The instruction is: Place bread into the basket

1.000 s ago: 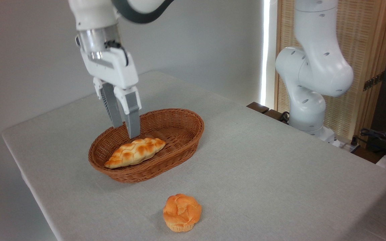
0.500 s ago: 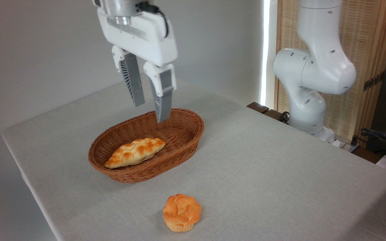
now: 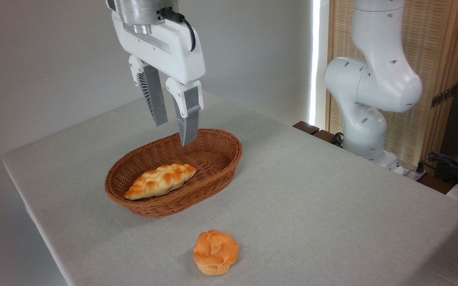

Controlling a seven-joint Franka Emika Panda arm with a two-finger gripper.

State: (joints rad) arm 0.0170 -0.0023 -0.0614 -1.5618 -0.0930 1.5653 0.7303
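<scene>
On the grey cloth-covered table (image 3: 312, 206), toward its left half, your basket (image 3: 217, 153) is sitting with its long axis running from near-left to far-right. The bread (image 3: 160, 181) is lying inside it, in the nearer-left part of the bowl, its braided golden top facing up and its pointed ends following the basket's length. The near tip is resting close to the near-left rim; whether it is actually touching the weave there is hard to tell from this angle.

Above the basket, your gripper (image 3: 171, 132) is hanging in the air with its fingers (image 3: 188, 115) pointing down and spread apart, nothing between them. The tips are sitting well clear of the bread, and in the picture they are lining up with the basket's far rim; the nearer finger's tip is overlapping that rim in the view, though it is looking raised above it rather than touching.

In front of the basket, nearer the camera and apart from it, a small round bun (image 3: 216, 252) is standing on the cloth by itself.

At the right, beyond the table's far edge, the arm's white base and lower joints (image 3: 366, 107) are rising in front of a slatted wooden screen (image 3: 431, 59). Some dark cables (image 3: 451, 165) are lying at the far right edge.
</scene>
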